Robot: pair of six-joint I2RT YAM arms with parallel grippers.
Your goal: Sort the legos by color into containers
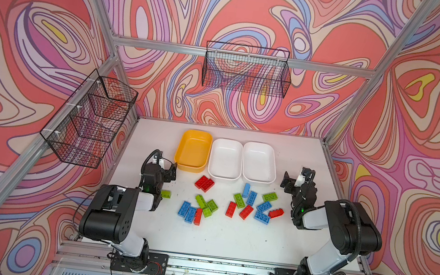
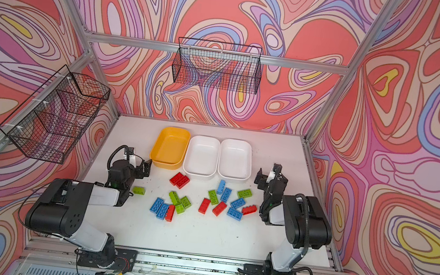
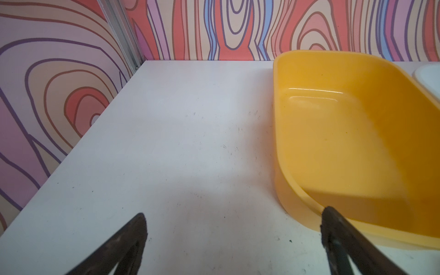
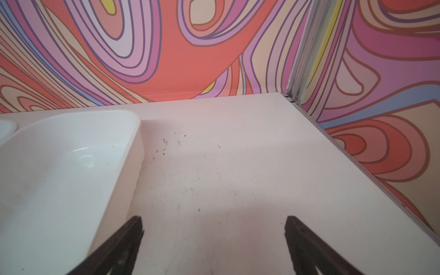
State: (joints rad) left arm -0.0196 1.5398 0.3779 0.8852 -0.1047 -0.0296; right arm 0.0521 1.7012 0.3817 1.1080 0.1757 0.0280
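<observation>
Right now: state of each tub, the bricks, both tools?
yellow tub: empty.
middle white tub: empty.
right white tub: empty.
legos: all loose on the table, colours mixed, none in a tub.
left tool: open, holding nothing, next to the yellow tub.
right tool: open, holding nothing, next to the right white tub.

The middle tub [image 1: 225, 159] stands on the table [image 1: 228, 240], with the left tub [image 1: 193, 150] and the right tub [image 1: 260, 158] just beside it. The legos [image 1: 239, 200] lie scattered before it. The back wire basket [image 1: 246, 69] hangs behind and above it, the side wire basket [image 1: 91, 118] well to its left.
</observation>
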